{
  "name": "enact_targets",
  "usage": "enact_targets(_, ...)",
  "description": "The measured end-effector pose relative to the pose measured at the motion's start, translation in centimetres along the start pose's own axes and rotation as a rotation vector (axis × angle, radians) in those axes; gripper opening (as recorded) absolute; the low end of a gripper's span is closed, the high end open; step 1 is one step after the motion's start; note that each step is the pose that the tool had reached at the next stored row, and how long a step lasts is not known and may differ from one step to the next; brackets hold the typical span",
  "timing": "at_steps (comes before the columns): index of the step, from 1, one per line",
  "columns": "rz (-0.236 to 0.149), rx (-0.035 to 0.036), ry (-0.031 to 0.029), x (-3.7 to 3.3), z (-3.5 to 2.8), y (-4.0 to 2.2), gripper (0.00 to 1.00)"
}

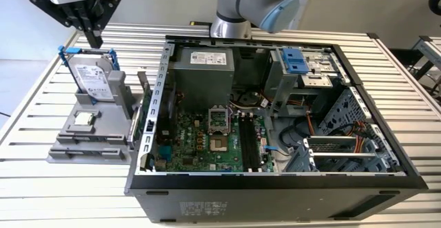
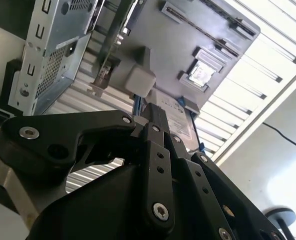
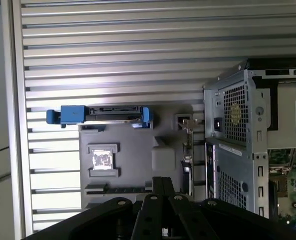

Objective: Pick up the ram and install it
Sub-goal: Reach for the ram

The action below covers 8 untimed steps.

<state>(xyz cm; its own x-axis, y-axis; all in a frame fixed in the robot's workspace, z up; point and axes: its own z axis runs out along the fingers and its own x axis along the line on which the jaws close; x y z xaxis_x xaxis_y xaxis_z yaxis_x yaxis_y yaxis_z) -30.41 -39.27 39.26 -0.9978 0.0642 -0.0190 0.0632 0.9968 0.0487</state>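
Note:
The ram (image 1: 144, 92) stands on edge in a slot of the grey holder (image 1: 93, 135), at the end away from the hard drive. It shows as a thin dark strip in both wrist views (image 3: 187, 155) (image 2: 109, 47). My gripper (image 1: 96, 41) hangs above the holder's far end, over the hard drive, and behind the ram in the exterior view. Its black fingers (image 3: 162, 184) (image 2: 150, 114) are shut together with nothing between them. The motherboard's black slots (image 1: 249, 141) lie inside the open case.
On the holder stand a silver hard drive in a blue bracket (image 1: 91, 78) and a small square chip (image 1: 84, 118). The case's metal wall (image 1: 162, 83) rises right beside an expansion card. Power supply (image 1: 200, 70) and drive cages (image 1: 344, 150) crowd the case. Slatted table (image 1: 41, 186) all around.

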Motion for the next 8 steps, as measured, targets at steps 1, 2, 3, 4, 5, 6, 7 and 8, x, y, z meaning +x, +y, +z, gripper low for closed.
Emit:
enact_targets(1,0.000,-0.0001,-0.0001,0.24,0.00,0.00,0.00)
enact_targets(2,-0.001,0.0000,0.0001,0.49,-0.01,0.00,0.00)
enact_targets(3,-0.001,-0.0001,0.0000,0.73,-0.01,0.00,0.00)
enact_targets(4,-0.001,0.0000,0.0001,0.97,-0.02,0.00,0.00)
enact_targets(5,-0.002,0.0000,0.0001,1.20,-0.02,0.01,0.00)
enact_targets(6,-0.002,-0.0001,0.0001,1.44,-0.03,0.01,0.00)
enact_targets(7,-0.003,0.0000,0.0002,1.66,-0.03,0.01,0.00)
enact_targets(8,-0.003,0.0000,0.0002,1.89,-0.04,0.02,0.00)
